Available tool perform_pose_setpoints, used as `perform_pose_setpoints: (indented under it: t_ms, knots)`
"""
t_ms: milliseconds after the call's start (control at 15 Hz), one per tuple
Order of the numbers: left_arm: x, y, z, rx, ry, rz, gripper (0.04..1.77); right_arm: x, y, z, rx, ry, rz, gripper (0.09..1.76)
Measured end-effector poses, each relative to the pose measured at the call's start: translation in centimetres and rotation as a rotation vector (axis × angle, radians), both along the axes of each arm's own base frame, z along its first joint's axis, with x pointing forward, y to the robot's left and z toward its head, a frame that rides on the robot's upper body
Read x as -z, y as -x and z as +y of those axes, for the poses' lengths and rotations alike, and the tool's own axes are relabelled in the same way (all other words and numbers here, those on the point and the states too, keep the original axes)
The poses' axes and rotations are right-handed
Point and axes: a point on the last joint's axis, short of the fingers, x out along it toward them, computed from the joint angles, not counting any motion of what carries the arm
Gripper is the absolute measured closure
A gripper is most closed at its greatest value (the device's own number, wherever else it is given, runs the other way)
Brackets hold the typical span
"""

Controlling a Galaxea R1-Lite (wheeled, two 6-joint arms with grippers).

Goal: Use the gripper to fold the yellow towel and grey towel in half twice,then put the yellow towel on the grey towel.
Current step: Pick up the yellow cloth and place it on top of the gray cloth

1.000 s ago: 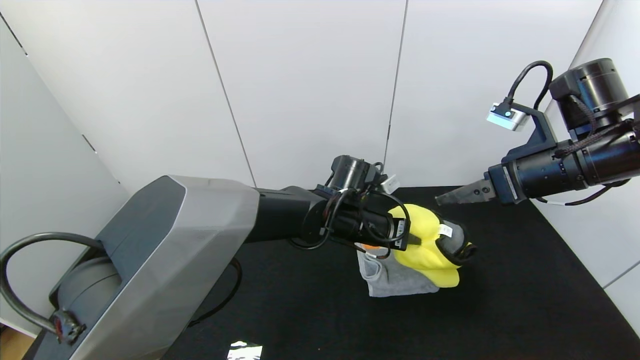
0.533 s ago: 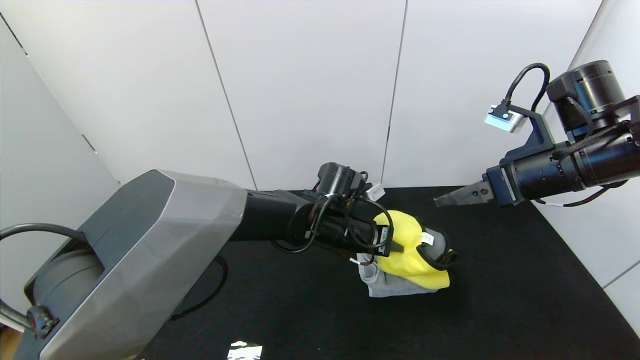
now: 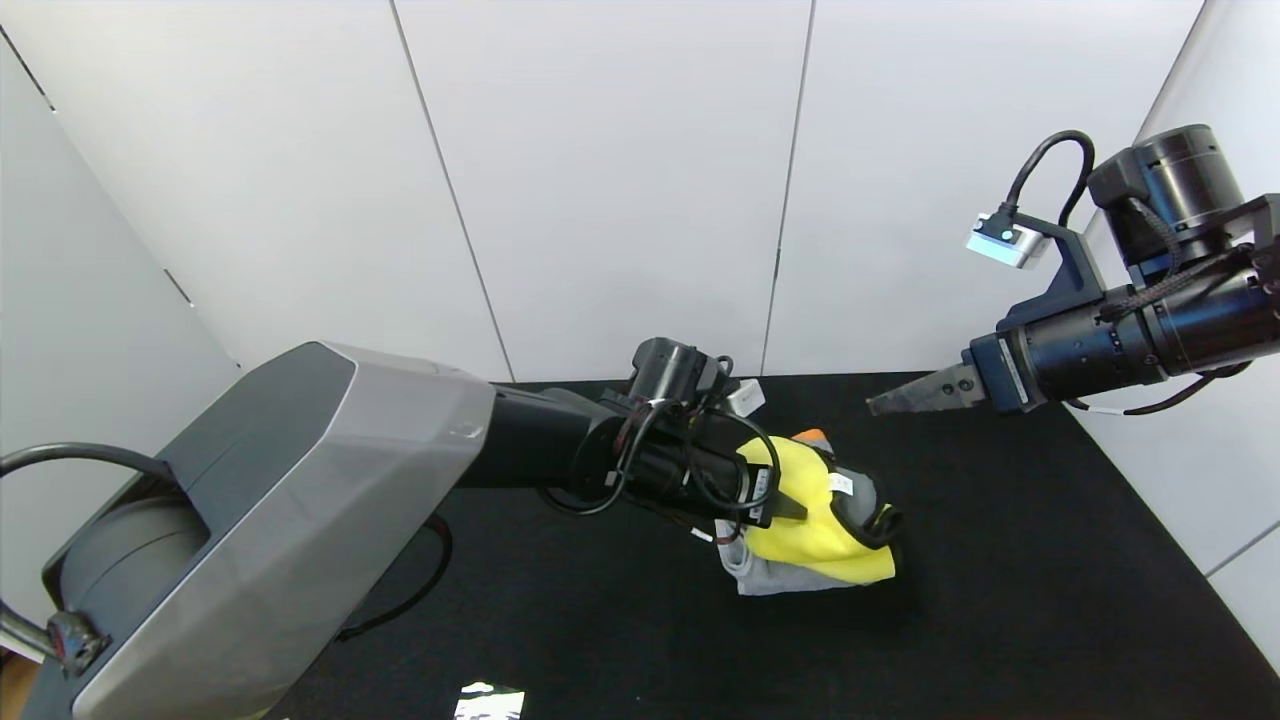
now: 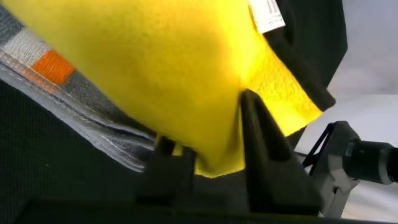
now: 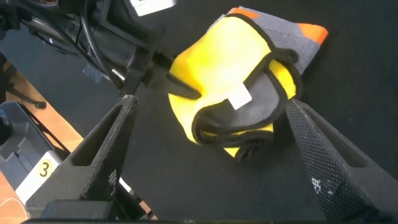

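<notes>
The yellow towel (image 3: 815,520) lies bunched on top of the folded grey towel (image 3: 775,578) in the middle of the black table. Its black trim and white tag (image 3: 841,484) face up. My left gripper (image 3: 790,505) is at the yellow towel's near-left edge. In the left wrist view its jaws (image 4: 208,121) stand apart, with a fold of yellow cloth (image 4: 155,62) lying between them over the grey towel's orange-and-white band (image 4: 53,65). My right gripper (image 3: 875,405) hovers open above and to the right, and looks down on both towels (image 5: 217,81).
The black table top (image 3: 1050,600) runs to white wall panels at the back and on both sides. A small white scrap (image 3: 488,700) lies at the front edge. A box marked 3 (image 5: 40,168) shows beyond the table's edge in the right wrist view.
My left gripper has lowered the yellow towel onto the grey towel and drawn back slightly to the left. Its jaws have parted. The right arm has barely shifted.
</notes>
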Motion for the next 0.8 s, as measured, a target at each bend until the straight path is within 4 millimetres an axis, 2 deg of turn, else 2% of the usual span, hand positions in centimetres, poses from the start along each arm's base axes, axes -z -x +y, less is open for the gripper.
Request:
perform_pose_setpoints:
  t_ms: [133, 333, 533, 800]
  knots:
    - [0.0, -0.1, 0.1, -0.001, -0.002, -0.001, 0.94, 0.0, 0.0, 0.0, 0.0, 0.0, 0.0, 0.14]
    - [0.0, -0.1, 0.7, -0.013, -0.022, 0.024, 0.67, 0.0, 0.0, 0.0, 0.0, 0.0, 0.0, 0.14]
    - [-0.7, -0.2, 1.5, -0.021, -0.037, 0.032, 0.48, 0.0, 0.0, 0.0, 0.0, 0.0, 0.001, 0.14]
    - [-1.8, 0.4, 3.2, -0.025, -0.127, 0.064, 0.33, 0.1, -0.1, 0.0, 0.0, 0.001, 0.002, 0.14]
